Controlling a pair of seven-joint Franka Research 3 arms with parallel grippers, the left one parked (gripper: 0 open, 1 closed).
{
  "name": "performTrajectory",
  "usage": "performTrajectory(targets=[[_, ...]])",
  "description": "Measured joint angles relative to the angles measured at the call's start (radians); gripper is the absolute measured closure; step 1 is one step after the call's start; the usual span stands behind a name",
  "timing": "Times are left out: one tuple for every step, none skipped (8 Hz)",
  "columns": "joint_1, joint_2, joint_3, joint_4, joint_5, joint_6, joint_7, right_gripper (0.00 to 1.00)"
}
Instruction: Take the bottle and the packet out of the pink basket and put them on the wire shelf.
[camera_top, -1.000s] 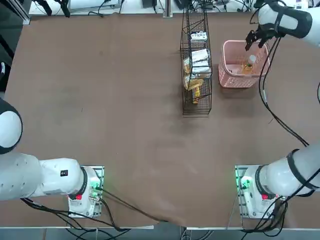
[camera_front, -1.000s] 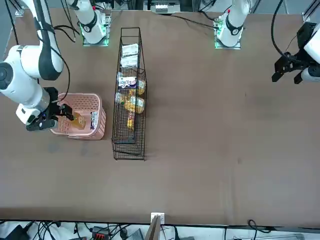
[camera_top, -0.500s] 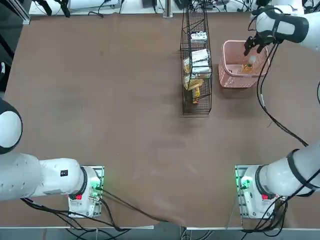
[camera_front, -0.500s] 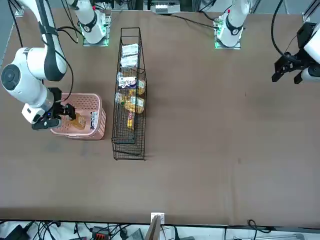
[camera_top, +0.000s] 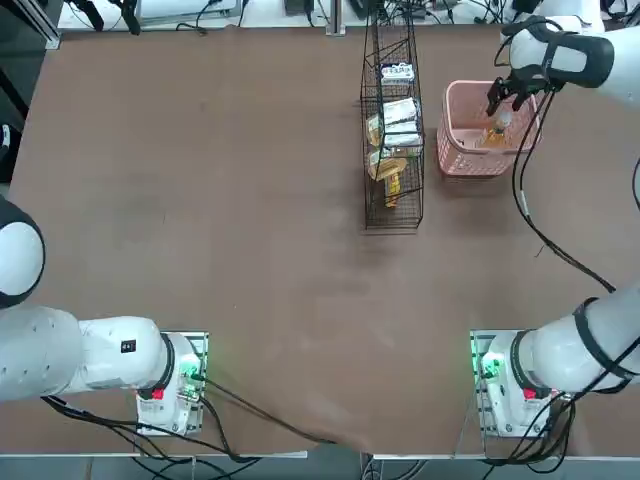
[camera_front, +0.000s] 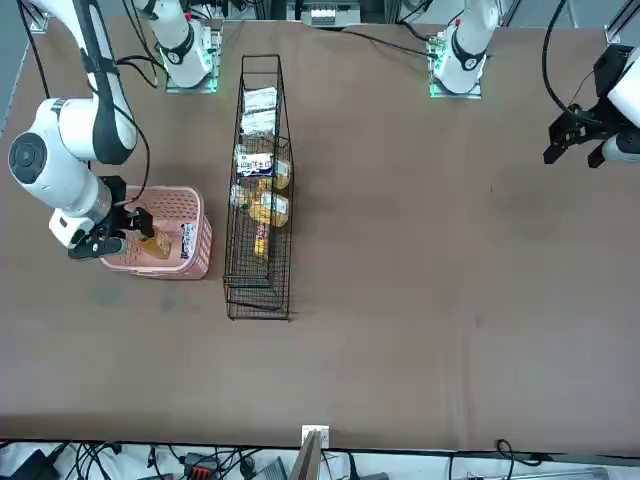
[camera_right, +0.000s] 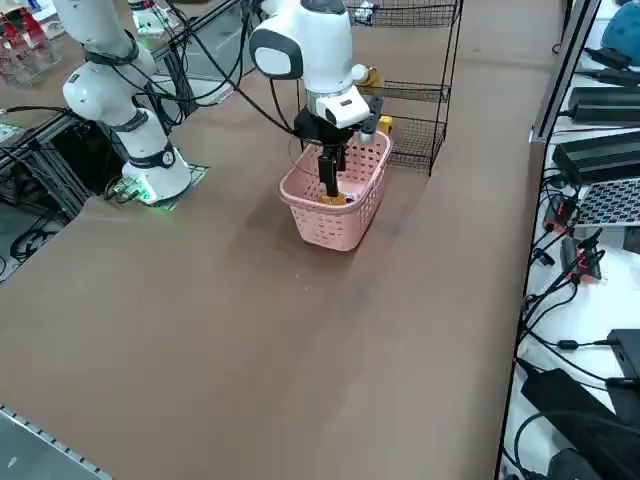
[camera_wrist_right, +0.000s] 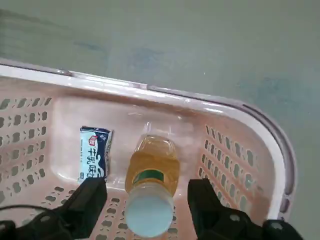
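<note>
Here, in the top view's upper right, the right gripper (camera_top: 497, 103) hangs over the basket (camera_top: 461, 162), its fingers lowered inside the rim. The wrist view shows the jaws spread wide, one finger (camera_wrist_right: 91, 197) on each side of the bottle's (camera_wrist_right: 149, 192) white cap without touching it. The bottle stands upright inside the basket, amber liquid showing below the cap. The packet (camera_wrist_right: 94, 159) lies flat on the basket floor, just beside the bottle. In the front view the basket (camera_front: 195, 262) sits at centre left, with the shelf (camera_front: 259, 190) just to its right, lying along the table and holding white and yellow packets. In the right side view the gripper (camera_right: 329, 178) points straight down into the basket (camera_right: 334, 225).
</note>
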Motion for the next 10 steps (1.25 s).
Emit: performTrajectory(targets=[[0.000, 0.001, 0.000, -0.001, 0.000, 0.000, 0.003, 0.03], [0.000, 0.005, -0.001, -0.004, 0.000, 0.000, 0.012, 0.03], [0.000, 0.010, -0.001, -0.008, 0.000, 0.000, 0.021, 0.03], [0.000, 0.013, -0.001, -0.013, 0.001, 0.000, 0.030, 0.04], [0.000, 0.013, -0.001, -0.021, 0.001, 0.000, 0.034, 0.05], [0.000, 0.013, -0.001, -0.025, 0.001, 0.000, 0.045, 0.05], [0.000, 0.013, -0.001, -0.027, 0.001, 0.000, 0.063, 0.06], [0.000, 0.013, -0.001, -0.030, 0.001, 0.000, 0.078, 0.07], [0.000, 0.013, -0.001, -0.031, 0.001, 0.000, 0.081, 0.09], [0.000, 0.013, -0.001, -0.033, 0.001, 0.000, 0.081, 0.10]])
